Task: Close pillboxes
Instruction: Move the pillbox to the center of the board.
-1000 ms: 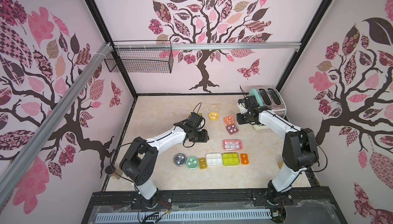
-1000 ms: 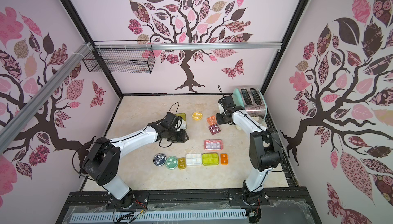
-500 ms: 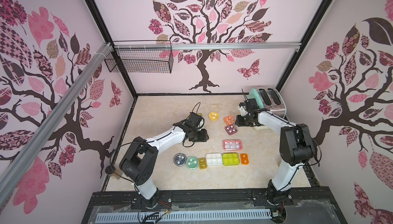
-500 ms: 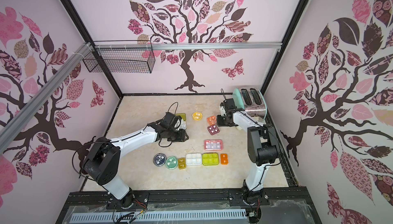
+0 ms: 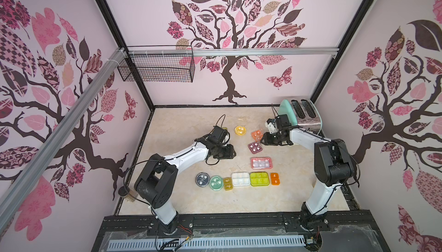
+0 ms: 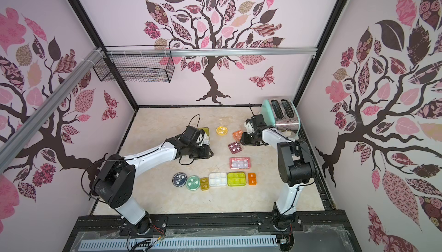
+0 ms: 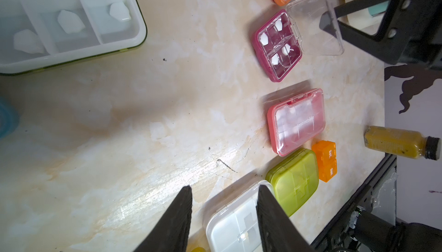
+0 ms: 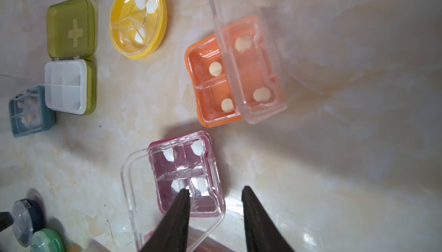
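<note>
A robot test cell dressed up as a home was shown. Its pale pink walls (image 5: 263, 88) were covered with tree decals (image 5: 227, 47), yet they were framed by black metal posts (image 5: 114, 35) and crossed by an aluminium rail (image 5: 263, 52), from which a wire basket (image 5: 155, 70) was hung. A marble-patterned desk (image 5: 181, 128) was enclosed by these walls, and household things, a mint-green toaster (image 5: 302, 114) and small pillboxes (image 5: 259, 178), were set out on it. A left arm (image 5: 186, 152) and a right arm (image 5: 303, 136) were mounted on a black base rail (image 5: 239, 219) at the front edge, where thin wires (image 5: 185, 229) and a slotted cable duct (image 5: 215, 242) were left exposed.
</note>
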Robot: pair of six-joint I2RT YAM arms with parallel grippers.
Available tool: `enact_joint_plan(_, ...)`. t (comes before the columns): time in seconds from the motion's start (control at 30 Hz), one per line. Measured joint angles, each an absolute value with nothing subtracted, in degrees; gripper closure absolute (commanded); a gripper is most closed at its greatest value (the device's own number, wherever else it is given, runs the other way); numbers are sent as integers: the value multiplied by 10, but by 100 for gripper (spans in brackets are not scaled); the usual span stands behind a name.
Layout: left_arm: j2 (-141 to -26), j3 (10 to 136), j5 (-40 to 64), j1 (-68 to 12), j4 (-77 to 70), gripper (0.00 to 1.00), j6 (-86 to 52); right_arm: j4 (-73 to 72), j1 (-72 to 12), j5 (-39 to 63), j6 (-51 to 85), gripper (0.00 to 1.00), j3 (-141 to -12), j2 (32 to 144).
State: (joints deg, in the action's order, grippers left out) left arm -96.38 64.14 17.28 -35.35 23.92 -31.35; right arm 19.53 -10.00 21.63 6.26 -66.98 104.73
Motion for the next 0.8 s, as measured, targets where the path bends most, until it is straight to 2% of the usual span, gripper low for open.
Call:
enact_joint_plan(0.17, -969, 642, 180, -352, 207, 47, -340, 165, -101, 254, 83, 59, -623, 1040)
enact_joint_plan(0.33, -1015, 661, 194, -352, 164, 41, -371, 138, -107, 281, 105, 48, -602, 1035)
enact_joint_plan(0.57, -1070, 705, 203, -352, 134, 23, -390, 97, -112, 302, 140, 47, -578, 1024)
enact_joint_plan(0.7, -1080, 729, 202, -352, 127, 5, -385, 84, -117, 305, 150, 47, -577, 1023)
enact_joint_plan(0.8, -1088, 747, 195, -352, 130, 2, -373, 78, -125, 307, 154, 48, -577, 1023)
